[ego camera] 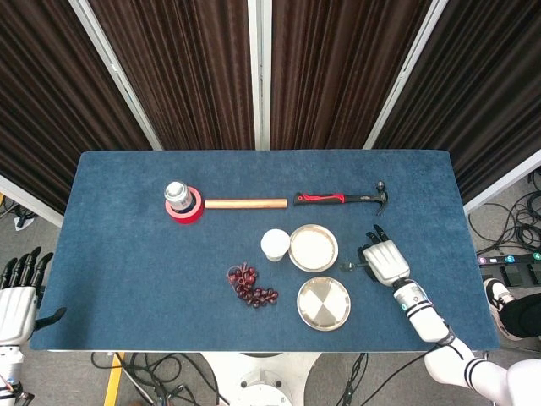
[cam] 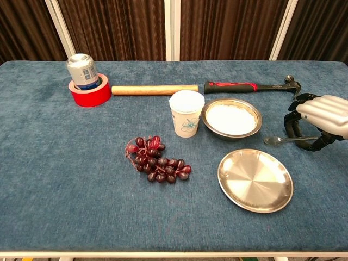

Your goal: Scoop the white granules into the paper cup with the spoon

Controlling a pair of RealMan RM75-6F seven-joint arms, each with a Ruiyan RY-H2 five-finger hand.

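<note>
White granules (cam: 231, 118) fill a shallow metal bowl (cam: 255, 126) near the middle of the blue table (ego camera: 127, 254), just right of the paper cup (cam: 186, 113), which stands upright with a small blue print on its side.

Largest on the table is the hammer (ego camera: 342, 199) along the far side, its red and black grip pointing left and its head to the right. In line with it lies a wooden rod (ego camera: 245, 203), whose left end meets a red tape roll (cam: 87, 93) with a drink can (cam: 81, 70) standing in its hole. Nearer the robot, an empty steel plate (cam: 255, 180) sits just in front of the bowl, and a bunch of dark red grapes (cam: 156, 161) lies to its left, in front of the cup.

The spoon (cam: 278, 140) lies flat on the table right of the bowl, its bowl end toward the granules. The right hand (cam: 319, 118) arches over its handle, fingers curled down around it; whether they actually grip the handle cannot be told.

The left hand (ego camera: 17, 300) hangs beyond the table's left edge, fingers straight and apart, holding nothing.
</note>
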